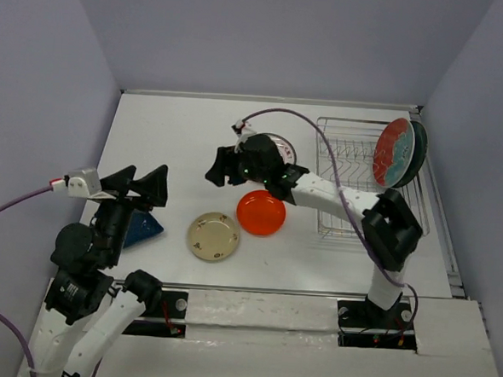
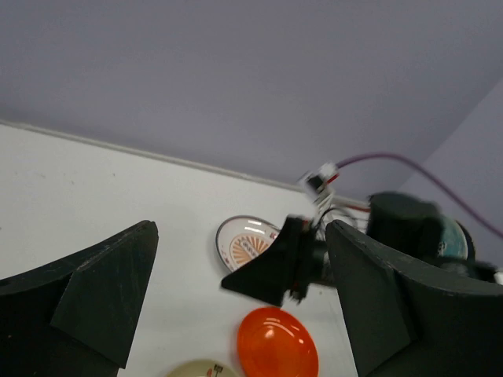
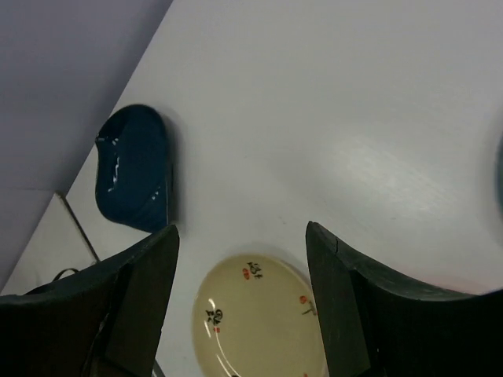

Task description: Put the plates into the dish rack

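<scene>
Toward the near edge from the open, empty right tool (image 3: 241, 228) lies the cream plate (image 3: 259, 322); the open left tool (image 2: 241, 226) hangs aside.

orange-red plate (image 1: 261, 212): glossy, smooth (light glints) | dish rack (image 1: 345, 151), upper right: shiny metal wire | table (image 1: 169, 141): matt white

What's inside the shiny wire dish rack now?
Two round plates stand upright in the silver wire dish rack: a red-rimmed teal floral plate and, behind it, a dark teal-grey plate. The floral one covers most of that one; only its edge shows.
</scene>
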Motion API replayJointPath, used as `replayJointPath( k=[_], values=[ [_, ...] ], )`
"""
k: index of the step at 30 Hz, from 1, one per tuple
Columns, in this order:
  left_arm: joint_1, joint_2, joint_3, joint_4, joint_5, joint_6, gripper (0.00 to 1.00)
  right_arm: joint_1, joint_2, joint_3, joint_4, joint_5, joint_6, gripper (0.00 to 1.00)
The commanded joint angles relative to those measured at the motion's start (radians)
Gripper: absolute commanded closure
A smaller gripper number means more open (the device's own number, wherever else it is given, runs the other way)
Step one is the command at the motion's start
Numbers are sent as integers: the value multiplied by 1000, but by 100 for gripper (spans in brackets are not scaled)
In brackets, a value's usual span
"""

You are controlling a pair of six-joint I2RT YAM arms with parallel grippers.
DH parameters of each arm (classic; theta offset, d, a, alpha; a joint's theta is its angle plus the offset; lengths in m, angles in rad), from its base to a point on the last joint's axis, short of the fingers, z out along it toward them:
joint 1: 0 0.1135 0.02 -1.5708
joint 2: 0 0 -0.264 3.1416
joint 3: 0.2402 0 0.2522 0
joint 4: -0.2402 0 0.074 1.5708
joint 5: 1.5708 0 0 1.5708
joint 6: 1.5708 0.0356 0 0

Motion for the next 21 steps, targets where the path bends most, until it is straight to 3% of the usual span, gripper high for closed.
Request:
replayJointPath(
  k=[1, 10, 16, 21],
  values=[
    [-2, -10, 103, 48, -99, 33, 1, 103, 137, 165, 111, -82, 84, 29],
    [-2, -30, 143, -18, -85, 44, 1, 258, 508, 512, 47, -142, 120, 29],
    [-4, -35, 146, -58, -59, 21, 1, 276, 724, 750, -33, -154, 137, 29],
    [-4, -33, 143, -61, -32, 7, 1, 285, 807, 819, -61, -138, 147, 29]
  ],
)
